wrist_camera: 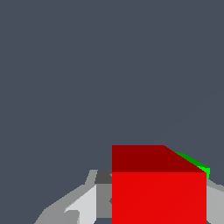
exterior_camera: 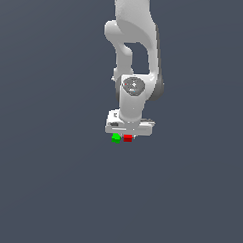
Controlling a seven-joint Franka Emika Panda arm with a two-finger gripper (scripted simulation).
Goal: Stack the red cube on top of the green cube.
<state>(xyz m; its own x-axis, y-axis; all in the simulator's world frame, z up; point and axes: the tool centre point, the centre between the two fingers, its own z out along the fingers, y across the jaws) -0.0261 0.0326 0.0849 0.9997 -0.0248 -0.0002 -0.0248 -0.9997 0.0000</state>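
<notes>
The small plain bright red cube (exterior_camera: 128, 138) sits directly under the white robot gripper (exterior_camera: 127, 135), with the small plain bright green cube (exterior_camera: 116, 138) just beside it on the exterior view's left, at the same level. The two appear to touch or nearly touch; which cannot be settled from these views. In the wrist view the red cube (wrist_camera: 158, 188) fills the space between the grey fingers (wrist_camera: 83, 205), and only a sliver of the green cube (wrist_camera: 199, 165) shows behind it. The fingers flank the red cube, but whether they are pressing on it cannot be told.

Judgement: stacking is not yet done. The main risk is the neighbouring green cube: a finger may nudge or trap it on closing or lifting, shifting the stacking target. A loose or off-centre grip could also let the red cube slip.

No containers are visible; both cubes rest on the plain dark grey surface (exterior_camera: 50, 190).
</notes>
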